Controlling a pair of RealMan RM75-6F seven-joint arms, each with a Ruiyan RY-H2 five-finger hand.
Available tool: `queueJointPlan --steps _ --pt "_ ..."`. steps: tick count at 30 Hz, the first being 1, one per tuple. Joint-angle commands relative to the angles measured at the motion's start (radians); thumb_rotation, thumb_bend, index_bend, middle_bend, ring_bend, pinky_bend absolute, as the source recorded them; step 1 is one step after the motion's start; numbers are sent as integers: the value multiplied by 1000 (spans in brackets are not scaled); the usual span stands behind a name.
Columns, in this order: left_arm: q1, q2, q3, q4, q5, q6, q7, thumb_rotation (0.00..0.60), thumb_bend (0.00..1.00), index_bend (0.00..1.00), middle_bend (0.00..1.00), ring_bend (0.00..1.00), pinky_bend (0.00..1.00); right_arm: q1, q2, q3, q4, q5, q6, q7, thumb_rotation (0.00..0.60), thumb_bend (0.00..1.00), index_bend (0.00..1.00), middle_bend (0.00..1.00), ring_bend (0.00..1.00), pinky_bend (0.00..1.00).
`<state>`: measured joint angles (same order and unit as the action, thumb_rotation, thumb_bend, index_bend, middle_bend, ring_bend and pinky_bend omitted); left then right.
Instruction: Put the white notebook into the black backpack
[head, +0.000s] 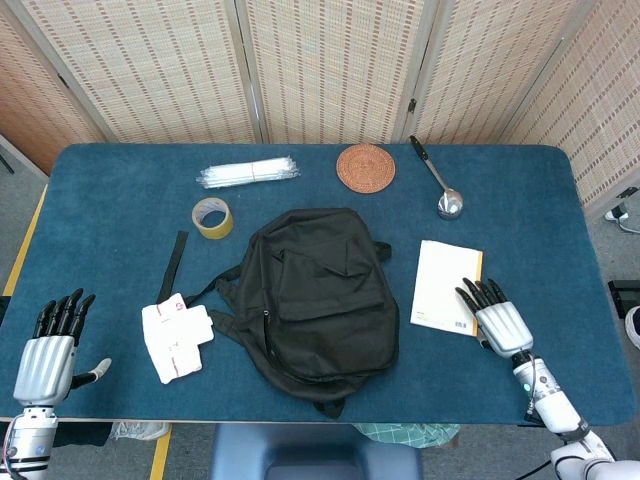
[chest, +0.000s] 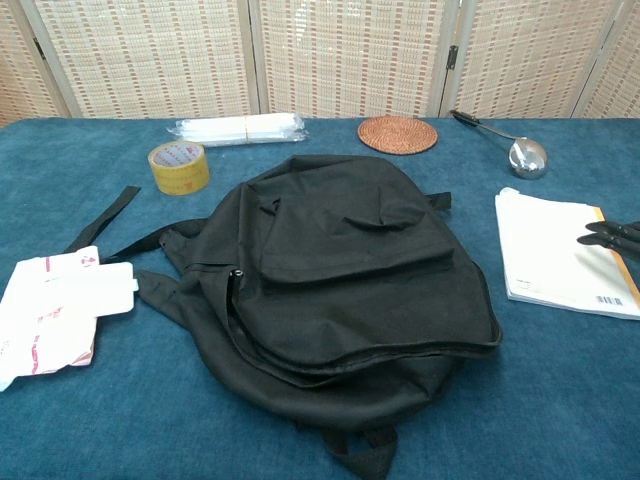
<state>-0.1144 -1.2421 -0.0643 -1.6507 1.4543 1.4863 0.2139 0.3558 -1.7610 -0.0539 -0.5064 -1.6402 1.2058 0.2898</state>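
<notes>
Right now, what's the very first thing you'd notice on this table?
The big black backpack lying flat in the middle of the blue table grabs your eye first. Next comes the white notebook just right of it, with the right hand reaching over its corner, fingers spread.

We see bare table (head: 560, 230) right of the white notebook (head: 447, 286). The black backpack (head: 315, 295) blocks its left; the ladle (head: 440, 185) lies beyond.
</notes>
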Motion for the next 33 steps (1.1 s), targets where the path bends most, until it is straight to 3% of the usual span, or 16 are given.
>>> queueJointPlan --steps 1,23,33 --pt "0 0 0 -1 1 0 0 600 221 60 43 38 0 8 -15 1 18 -1 9 15 600 445 0 0 77 0" --pt "6 6 4 4 -7 -2 -18 600 221 60 44 38 0 74 -5 31 -37 14 29 -4 600 487 0 62 121 4" --pt "8 6 6 6 -9 -4 -23 600 221 64 43 40 0 126 -24 55 -65 30 -6 -20 600 599 71 118 201 116"
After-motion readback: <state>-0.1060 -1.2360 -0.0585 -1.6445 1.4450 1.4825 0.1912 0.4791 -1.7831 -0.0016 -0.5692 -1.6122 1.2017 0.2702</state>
